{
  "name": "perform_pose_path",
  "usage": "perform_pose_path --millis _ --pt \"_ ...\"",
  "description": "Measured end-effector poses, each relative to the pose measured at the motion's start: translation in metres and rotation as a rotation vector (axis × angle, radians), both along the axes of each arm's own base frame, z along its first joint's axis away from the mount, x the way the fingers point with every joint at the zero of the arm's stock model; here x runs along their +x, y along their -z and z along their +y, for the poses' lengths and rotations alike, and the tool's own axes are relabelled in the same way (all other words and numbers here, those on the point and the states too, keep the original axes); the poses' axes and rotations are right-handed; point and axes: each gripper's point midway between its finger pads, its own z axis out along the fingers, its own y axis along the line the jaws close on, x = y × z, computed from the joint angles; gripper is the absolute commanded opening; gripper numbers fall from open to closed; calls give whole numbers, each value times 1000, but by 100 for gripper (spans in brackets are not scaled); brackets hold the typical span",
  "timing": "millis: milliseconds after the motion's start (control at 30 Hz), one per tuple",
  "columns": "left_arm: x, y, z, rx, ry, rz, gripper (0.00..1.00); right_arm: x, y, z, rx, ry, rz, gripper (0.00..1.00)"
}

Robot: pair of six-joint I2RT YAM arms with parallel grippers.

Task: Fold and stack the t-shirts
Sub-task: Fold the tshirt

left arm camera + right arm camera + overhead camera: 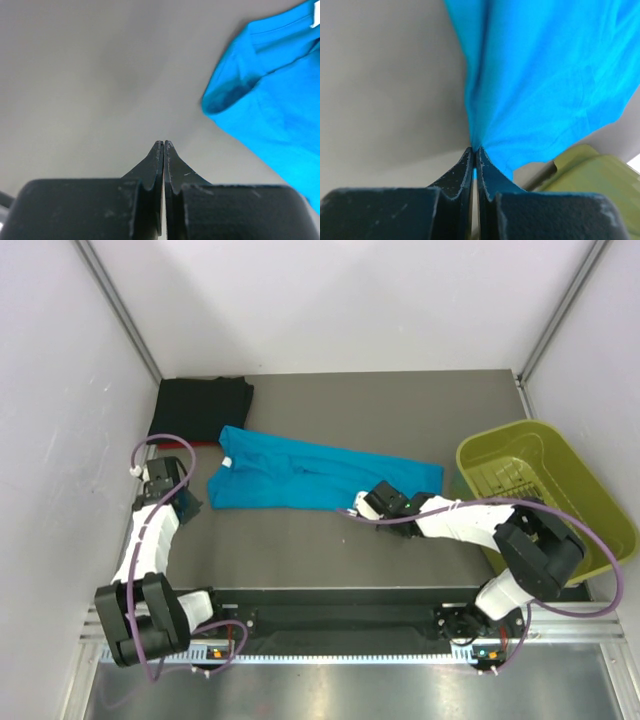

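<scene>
The teal-blue t-shirt (300,475) lies bunched lengthways across the table's middle, its white neck label at the left end. My right gripper (362,503) is shut on its near edge; the right wrist view shows the cloth (545,75) pinched between the fingertips (475,148). My left gripper (188,502) is shut and empty, just left of the shirt's left sleeve (235,90), over bare table (164,142). The black t-shirt (200,408) lies folded at the back left, with a thin red edge (205,443) of another shirt beneath it.
A yellow-green plastic bin (540,490) stands at the right, also showing in the right wrist view (590,165). White walls close in the table on the left, back and right. The arms' base rail (330,620) runs along the near edge.
</scene>
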Motion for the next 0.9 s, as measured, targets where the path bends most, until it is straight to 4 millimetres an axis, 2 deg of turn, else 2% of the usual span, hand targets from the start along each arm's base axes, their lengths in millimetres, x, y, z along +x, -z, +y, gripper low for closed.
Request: perform_pose_path --millis 33,67,100,200,300,400,600,900 --pt "-3 -1 0 -1 -8 -2 4 -2 1 2 0 -8 1 0" --pt "-4 -2 -1 -6 -9 -10 22 -5 2 3 -2 -16 3 0" --pt "-2 -5 -4 -23 3 -30 32 -8 5 3 -8 -24 9 0" --pt "10 -15 -17 -94 48 -114 53 -11 6 0 -22 -28 7 0" --pt "19 -17 -29 -153 89 -156 56 -10 4 1 -16 -28 0 0" --pt "29 -13 -38 -207 135 -173 55 -10 1 0 -9 -28 -11 0" --pt "35 18 -56 -330 210 -96 54 -9 -2 -1 -8 -24 -27 0" --pt "41 30 -51 -325 189 -85 55 -7 -8 -2 -8 -24 -50 0"
